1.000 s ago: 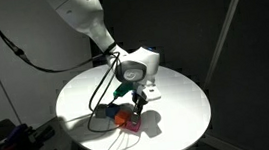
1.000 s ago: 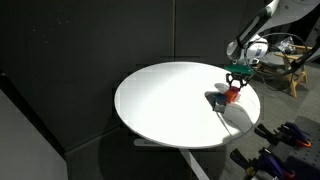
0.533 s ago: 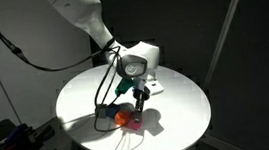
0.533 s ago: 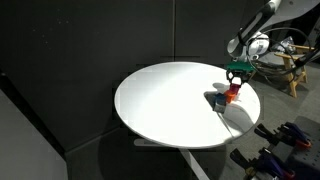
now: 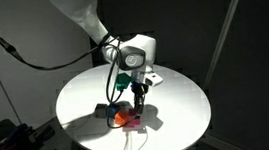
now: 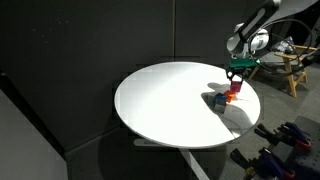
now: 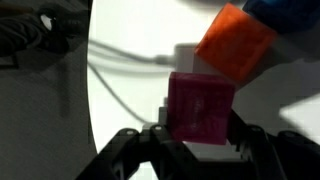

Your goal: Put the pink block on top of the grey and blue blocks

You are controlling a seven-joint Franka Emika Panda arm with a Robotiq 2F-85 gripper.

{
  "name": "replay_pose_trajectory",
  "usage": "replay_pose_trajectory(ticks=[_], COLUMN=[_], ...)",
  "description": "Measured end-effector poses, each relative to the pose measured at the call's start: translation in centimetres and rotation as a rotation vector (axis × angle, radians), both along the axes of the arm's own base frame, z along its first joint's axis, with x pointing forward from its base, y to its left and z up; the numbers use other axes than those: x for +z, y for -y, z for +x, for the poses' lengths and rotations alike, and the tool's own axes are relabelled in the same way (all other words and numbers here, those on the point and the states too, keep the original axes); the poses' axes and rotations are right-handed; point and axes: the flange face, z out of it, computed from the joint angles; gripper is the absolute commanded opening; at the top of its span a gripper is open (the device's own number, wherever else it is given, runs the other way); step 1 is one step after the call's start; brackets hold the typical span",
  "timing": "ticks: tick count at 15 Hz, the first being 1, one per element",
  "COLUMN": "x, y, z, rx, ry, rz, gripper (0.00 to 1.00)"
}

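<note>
Clamping the pink block [image 7: 200, 107] between its two fingers, the gripper [image 7: 200, 128] was clenched on it in the wrist view, with one finger against each side of the cube; the block sat square between them, low in the middle of that view; just beyond it lay the orange block [image 7: 235, 42], turned at an angle, its near corner close to the pink one's upper edge, though whether the two touched could not be told; a pale grey shadow [image 7: 184, 56] showed behind the pink one, partly hidden by it; a bit of the blue block [image 7: 285, 8] came in at the top corner, past the orange one; under them all was the white round table [image 5: 182, 95]; in an exterior view the arm [image 5: 79, 10] reached down from above to the cluster of blocks near the table's edge, the fingers pointing straight down; the blocks there were too small and blurred to tell how high the pink one was held.
</note>
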Motion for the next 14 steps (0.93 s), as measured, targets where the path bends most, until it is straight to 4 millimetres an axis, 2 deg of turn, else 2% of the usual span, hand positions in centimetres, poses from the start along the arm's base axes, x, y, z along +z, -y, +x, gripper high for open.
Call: replay_pose_trajectory(ticks=[5, 14], x=[0.9, 3.2], y=[-0.9, -1.3], z=[0.4, -0.2], rx=[0.167, 0.308], ry=[-0.026, -0.027], rz=[-0.033, -0.044], gripper=[0.31, 0.31])
